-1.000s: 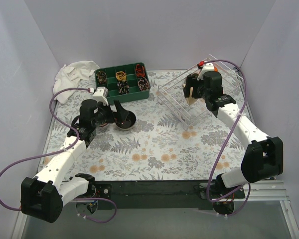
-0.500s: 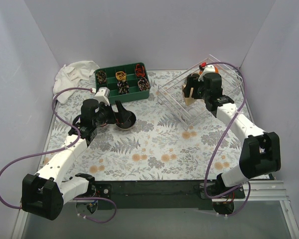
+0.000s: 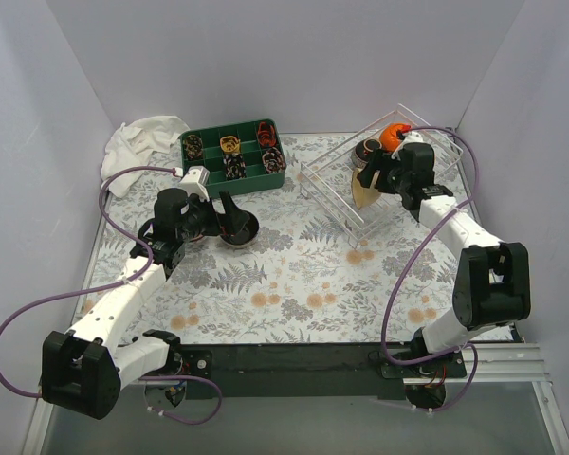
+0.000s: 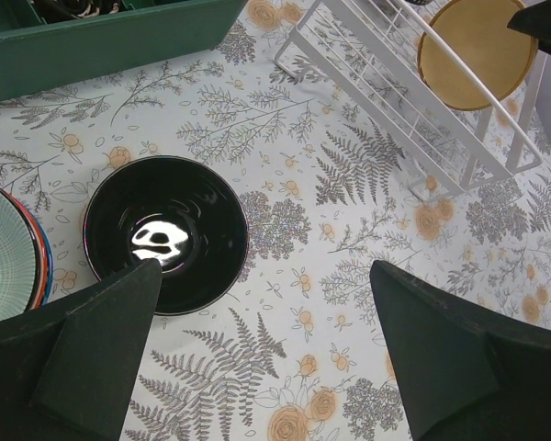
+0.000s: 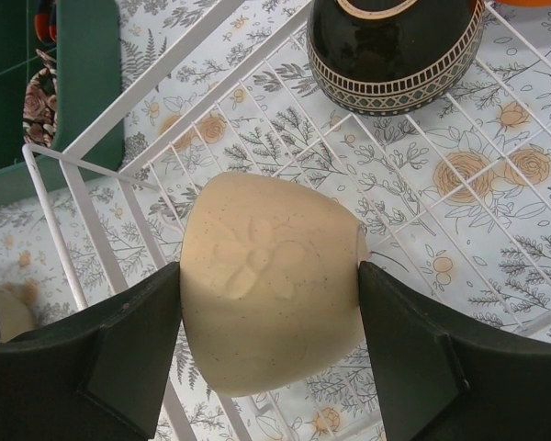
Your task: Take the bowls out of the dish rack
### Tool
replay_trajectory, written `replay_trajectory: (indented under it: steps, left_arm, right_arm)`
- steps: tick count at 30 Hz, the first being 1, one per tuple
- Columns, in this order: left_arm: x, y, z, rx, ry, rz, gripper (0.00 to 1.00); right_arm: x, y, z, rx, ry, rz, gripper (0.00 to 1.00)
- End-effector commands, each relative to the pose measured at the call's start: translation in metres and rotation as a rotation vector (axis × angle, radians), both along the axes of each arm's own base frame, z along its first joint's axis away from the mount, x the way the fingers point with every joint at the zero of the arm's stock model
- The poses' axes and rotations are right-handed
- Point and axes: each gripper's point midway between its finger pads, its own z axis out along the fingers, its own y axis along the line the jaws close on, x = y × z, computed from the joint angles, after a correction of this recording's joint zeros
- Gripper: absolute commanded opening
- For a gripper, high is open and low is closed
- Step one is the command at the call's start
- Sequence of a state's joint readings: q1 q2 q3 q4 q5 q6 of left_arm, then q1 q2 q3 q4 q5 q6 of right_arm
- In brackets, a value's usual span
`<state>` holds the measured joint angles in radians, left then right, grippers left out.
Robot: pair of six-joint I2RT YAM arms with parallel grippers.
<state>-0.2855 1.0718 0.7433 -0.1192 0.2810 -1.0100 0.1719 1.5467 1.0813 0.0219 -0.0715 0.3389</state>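
Observation:
The dish rack [image 3: 327, 190] of white wire stands at the back right. My right gripper [image 5: 269, 340] is shut on a cream bowl [image 5: 271, 294] with an embossed flower, both fingers pressed against its sides, inside the rack [image 5: 92, 161]. In the top view the cream bowl [image 3: 364, 194] hangs below that gripper [image 3: 372, 180]. A dark bowl with a patterned band [image 5: 395, 46] sits farther in the rack. My left gripper [image 4: 266, 358] is open over the tablecloth, beside a black bowl [image 4: 165, 234] that stands on the table [image 3: 242, 230].
A stack of bowls with a teal ribbed one on top [image 4: 5, 253] sits left of the black bowl. A green divided tray [image 3: 232, 154] and a white cloth [image 3: 142, 142] lie at the back left. An orange object [image 3: 392, 136] shows by the right wrist.
The right gripper, with the cream bowl in it, has shifted a little to the right and turned, uncovering the dark bowl and the orange object. The left arm has not moved.

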Motion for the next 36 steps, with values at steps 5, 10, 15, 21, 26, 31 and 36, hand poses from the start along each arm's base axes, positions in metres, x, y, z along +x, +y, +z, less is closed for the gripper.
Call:
replay_trajectory:
  steps: [5,10,15,21,26,31,36]
  left_arm:
    - [-0.001,-0.014,0.016,-0.058,-0.016,-0.056,0.98]
    - [0.003,-0.027,0.025,-0.149,0.014,-0.075,0.98]
    - [0.007,-0.041,0.032,-0.207,0.032,-0.104,0.98]
    - [0.014,-0.054,0.04,-0.24,0.022,-0.118,0.98]
    - [0.022,-0.072,0.04,-0.269,0.031,-0.126,0.98]
    - [0.034,-0.094,0.049,-0.304,0.021,-0.135,0.98]
    - [0.051,-0.112,0.05,-0.316,0.026,-0.129,0.98]
  right_arm:
    - [0.013,0.005,0.064,0.148,-0.168,0.018,0.27]
    - [0.01,0.005,0.077,0.188,-0.186,0.022,0.27]
    - [0.01,0.005,0.077,0.214,-0.184,0.02,0.27]
    - [0.005,0.011,0.079,0.308,-0.172,0.051,0.26]
    - [-0.001,0.017,0.1,0.353,-0.202,0.082,0.27]
    - [-0.008,0.02,0.121,0.386,-0.235,0.103,0.27]
    - [-0.017,0.028,0.136,0.43,-0.248,0.148,0.27]
